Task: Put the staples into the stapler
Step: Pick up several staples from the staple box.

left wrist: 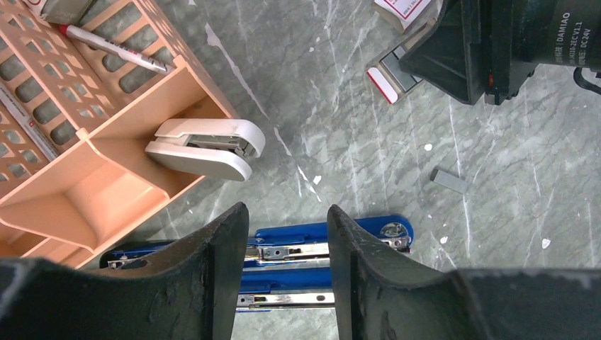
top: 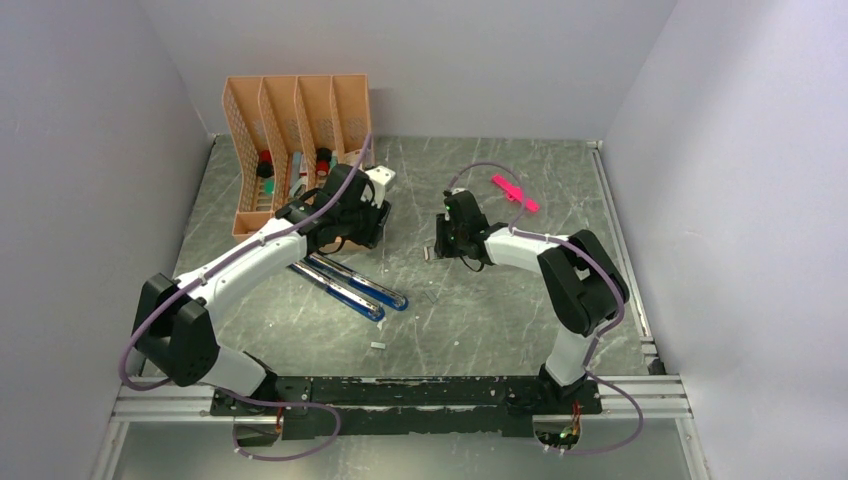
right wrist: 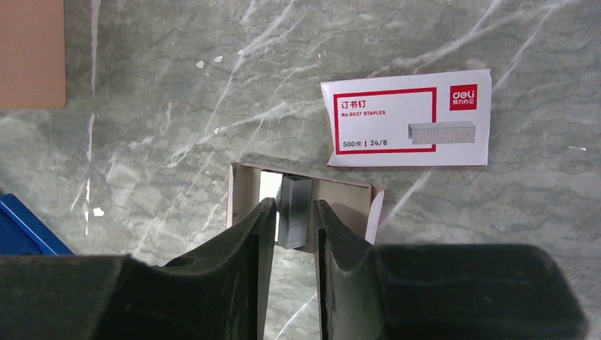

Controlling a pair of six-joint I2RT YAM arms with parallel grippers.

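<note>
Right wrist: my right fingers (right wrist: 234, 265) close around ribbed grey metal staples (right wrist: 295, 207); left wrist: left fingers (left wrist: 212, 273) spread above the glossy blue stapler (left wrist: 372, 228).

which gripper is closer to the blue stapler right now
Left. The left gripper hangs open right over the blue stapler; the right gripper is away to its right, around the staples in their tray.

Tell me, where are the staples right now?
In the right wrist view, the staples are between the right gripper's fingers, in the open cardboard tray and close beside the white-and-red box sleeve.
</note>
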